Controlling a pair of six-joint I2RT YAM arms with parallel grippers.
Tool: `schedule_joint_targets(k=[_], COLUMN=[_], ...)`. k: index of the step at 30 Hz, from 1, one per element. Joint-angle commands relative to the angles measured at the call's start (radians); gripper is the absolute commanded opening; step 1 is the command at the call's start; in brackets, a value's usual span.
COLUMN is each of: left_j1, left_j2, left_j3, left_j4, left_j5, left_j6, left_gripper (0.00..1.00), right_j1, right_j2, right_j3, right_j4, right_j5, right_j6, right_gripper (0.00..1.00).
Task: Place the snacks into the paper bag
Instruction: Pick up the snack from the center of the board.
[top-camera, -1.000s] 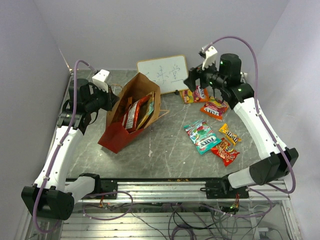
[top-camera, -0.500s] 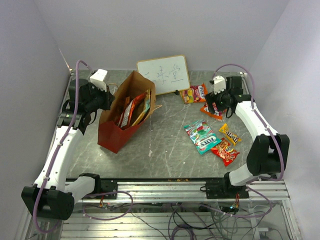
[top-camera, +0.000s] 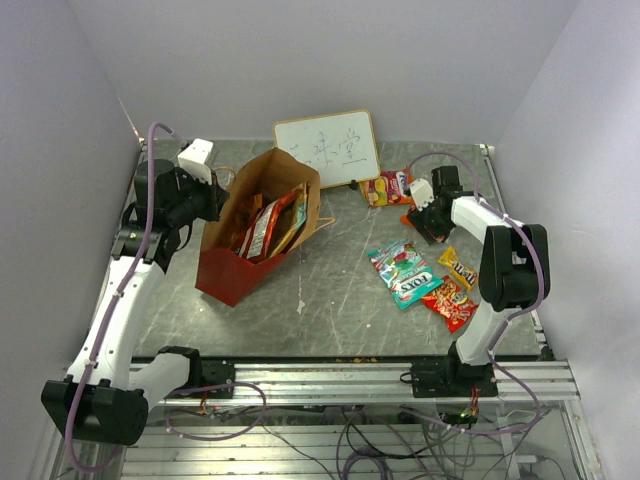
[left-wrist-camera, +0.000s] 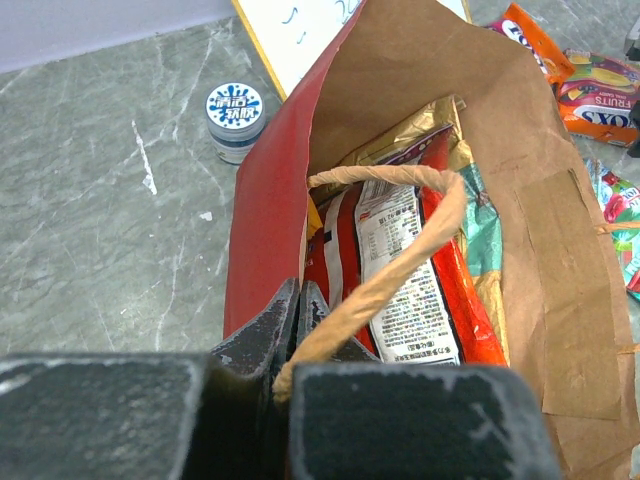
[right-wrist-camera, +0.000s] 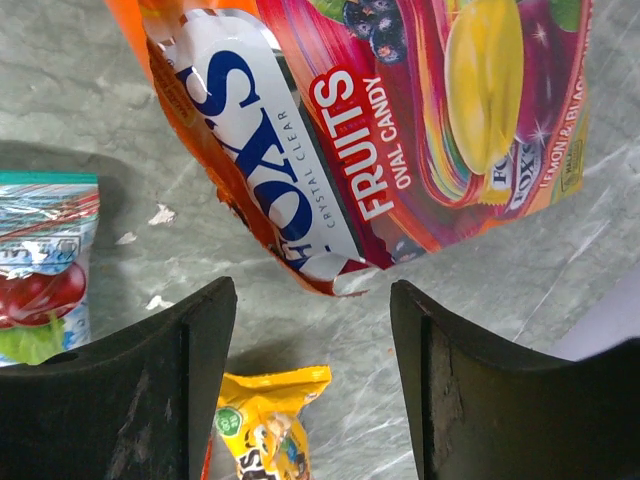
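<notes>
The paper bag (top-camera: 232, 272), red outside and brown inside, stands open at the table's left. It holds a long red chip bag (left-wrist-camera: 400, 270) and other packets. My left gripper (left-wrist-camera: 295, 312) is shut on the bag's near rim, with the twisted handle (left-wrist-camera: 400, 260) looped over it; in the top view it (top-camera: 214, 200) is at the bag's left. My right gripper (right-wrist-camera: 312, 335) is open, low over the orange Fox's packet (right-wrist-camera: 400, 130), not touching it. On the table lie a teal packet (top-camera: 405, 270), a yellow packet (top-camera: 460, 268) and a red-orange packet (top-camera: 450, 304).
A whiteboard (top-camera: 328, 147) leans at the back behind the bag. More packets (top-camera: 385, 187) lie beside it. A small round lidded jar (left-wrist-camera: 236, 110) stands on the table left of the bag. The yellow packet (right-wrist-camera: 265, 430) lies just below my right fingers.
My right arm has swung from high over the back of the table down to the orange Fox's packet. My left gripper has kept hold of the bag, which shifted slightly.
</notes>
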Motion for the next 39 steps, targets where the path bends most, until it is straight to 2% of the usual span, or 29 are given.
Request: schedule_joint_targets(k=[1, 7, 21, 30, 39], left_j1=[0.007, 0.007, 0.007, 0.007, 0.008], left_j2=[-0.029, -0.029, -0.031, -0.023, -0.015], left_j3=[-0.007, -0.013, -0.017, -0.014, -0.011], left_j4=[0.027, 0.031, 0.038, 0.038, 0.036], left_j5=[0.033, 0.04, 0.049, 0.052, 0.048], left_j6=[0.0, 0.0, 0.004, 0.009, 0.018], left_gripper=[0.07, 0.07, 0.07, 0.07, 0.07], right_j1=[-0.003, -0.003, -0.003, -0.003, 0.004], right_j2=[0.04, 0.096, 0.045, -0.076, -0.259], right_j3=[0.02, 0.043, 0.095, 0.197, 0.345], right_j4=[0.037, 0.042, -0.036, -0.148, -0.234], right_j5=[0.039, 0.015, -0.061, -0.121, -0.301], right_j6=[-0.035, -0.024, 0.03, 0.06, 0.123], right_gripper=[0.62, 0.49, 0.01, 0.0, 0.0])
